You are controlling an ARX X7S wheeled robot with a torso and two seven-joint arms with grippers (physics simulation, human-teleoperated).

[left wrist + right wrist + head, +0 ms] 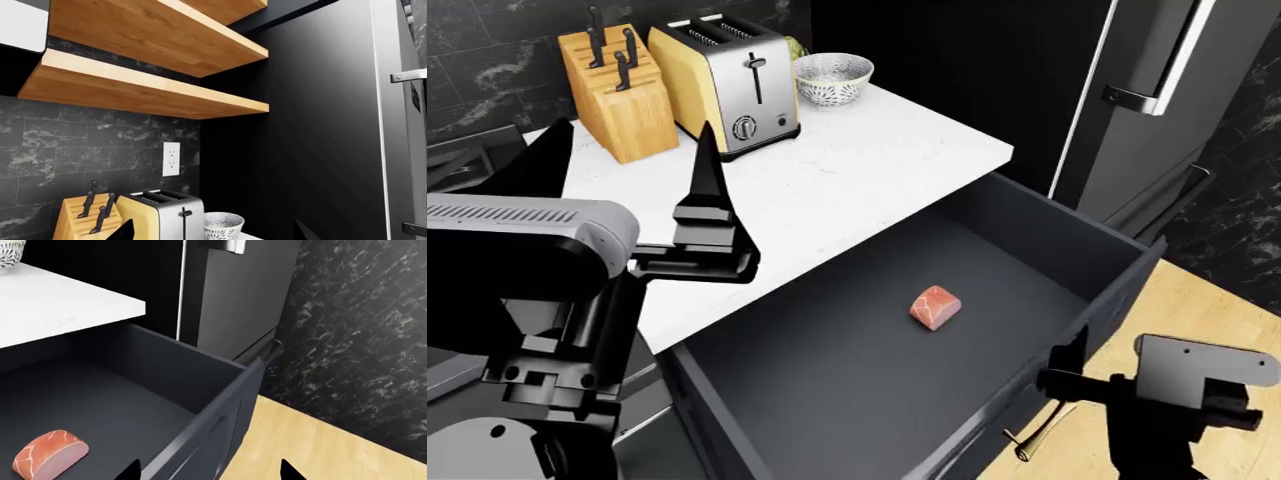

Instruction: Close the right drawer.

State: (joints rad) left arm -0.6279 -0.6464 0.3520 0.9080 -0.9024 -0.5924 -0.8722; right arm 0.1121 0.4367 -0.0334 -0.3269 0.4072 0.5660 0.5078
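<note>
The right drawer (1057, 232) stands pulled far out from under the white counter (868, 150), its dark inside showing. A pink piece of meat (936, 306) lies on its floor. A small brass handle (1030, 437) shows on the front panel. My right gripper (1077, 372) is at that front panel, open. In the right wrist view its fingertips (287, 471) straddle the panel's top edge (220, 437), one inside the drawer near the meat (50, 454), one outside. My left gripper (630, 140) hangs open above the counter, holding nothing.
A knife block (614, 95), toaster (727, 80) and patterned bowl (833, 78) stand at the counter's back. A tall dark unit with a steel handle (1154, 60) rises right of the drawer. Wooden shelves (147, 85) hang above. Wood floor (1214, 300) lies beyond the drawer front.
</note>
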